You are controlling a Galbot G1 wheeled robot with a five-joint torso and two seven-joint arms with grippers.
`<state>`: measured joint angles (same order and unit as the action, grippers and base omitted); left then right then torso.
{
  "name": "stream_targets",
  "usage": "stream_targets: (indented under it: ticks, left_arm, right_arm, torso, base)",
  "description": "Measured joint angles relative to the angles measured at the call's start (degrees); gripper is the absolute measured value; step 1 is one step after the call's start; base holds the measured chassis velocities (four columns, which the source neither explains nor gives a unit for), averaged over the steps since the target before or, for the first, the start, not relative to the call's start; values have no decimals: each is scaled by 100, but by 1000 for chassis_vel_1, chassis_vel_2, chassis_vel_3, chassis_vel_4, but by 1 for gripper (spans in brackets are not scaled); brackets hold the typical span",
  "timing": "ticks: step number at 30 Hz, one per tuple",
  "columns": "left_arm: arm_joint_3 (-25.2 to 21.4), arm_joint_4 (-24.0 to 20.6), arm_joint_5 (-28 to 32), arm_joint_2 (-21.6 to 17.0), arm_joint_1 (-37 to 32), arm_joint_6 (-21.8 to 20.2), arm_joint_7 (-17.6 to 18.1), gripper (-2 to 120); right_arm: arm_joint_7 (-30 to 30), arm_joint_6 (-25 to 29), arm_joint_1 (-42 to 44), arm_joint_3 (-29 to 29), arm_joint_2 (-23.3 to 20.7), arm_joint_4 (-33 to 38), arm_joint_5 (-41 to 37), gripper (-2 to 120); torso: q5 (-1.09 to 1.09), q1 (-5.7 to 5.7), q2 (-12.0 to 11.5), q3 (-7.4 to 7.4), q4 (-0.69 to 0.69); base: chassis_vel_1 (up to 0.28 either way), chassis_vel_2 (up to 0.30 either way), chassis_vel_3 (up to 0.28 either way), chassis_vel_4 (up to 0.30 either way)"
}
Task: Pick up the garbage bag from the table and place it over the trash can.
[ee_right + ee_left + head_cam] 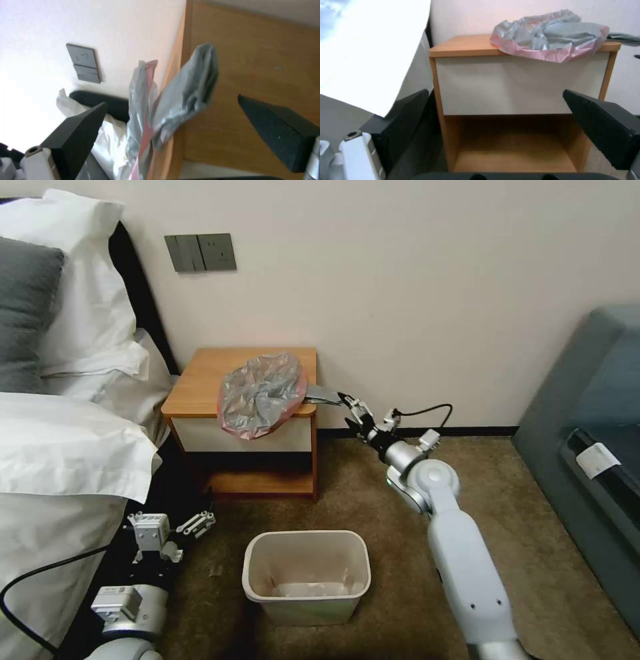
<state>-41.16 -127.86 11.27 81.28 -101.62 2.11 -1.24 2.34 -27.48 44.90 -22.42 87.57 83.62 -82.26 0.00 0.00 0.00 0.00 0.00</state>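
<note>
Head view: you see garbage bag (pixel 261 395) crumpled on table (pixel 200 380), pink edge hanging over front edge, grey flap sticking out past table's right side. Your right gripper (pixel 348 402) sits just beside that flap, at table's right edge. Right wrist view: fingers (pixel 76 130) spread wide, flap (pixel 186 95) between them, untouched. Your left gripper (pixel 203 521) rests low near bed (pixel 60 460), fingers apart, facing table front. Trash can (pixel 307 573) stands on carpet (pixel 533 553) before table, between your arms.
</note>
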Motion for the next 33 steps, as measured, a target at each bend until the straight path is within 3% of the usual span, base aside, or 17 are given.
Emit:
stream_targets:
  ticks: [9,12,19,23,33]
  left_arm:
    - [-15,116,42,-41,52,24,-6,100]
    - [-16,142,58,-47,79,29,-8,100]
    - [-16,213,122,-77,149,31,-12,100]
    - [-16,237,137,-96,167,33,-15,100]
    - [6,275,161,-93,218,36,-50,100]
  right_arm:
    - [-4,217,-452,-83,311,-617,67,100]
    - [39,232,-503,-89,346,-677,78,95]
    - [81,220,-417,-1,371,-586,193,65]
    - [98,220,-399,5,371,-559,217,54]
    - [279,260,-328,11,357,-456,171,16]
  torso:
    - [-1,0,0,0,0]
    - [0,0,0,0,0]
    - [0,0,0,-1,0]
    - [0,0,0,-1,-1]
    - [0,0,0,-1,-1]
  base:
    - [0,0,0,0]
    - [0,0,0,0]
    - [0,0,0,0]
    - [0,0,0,0]
    - [0,0,0,0]
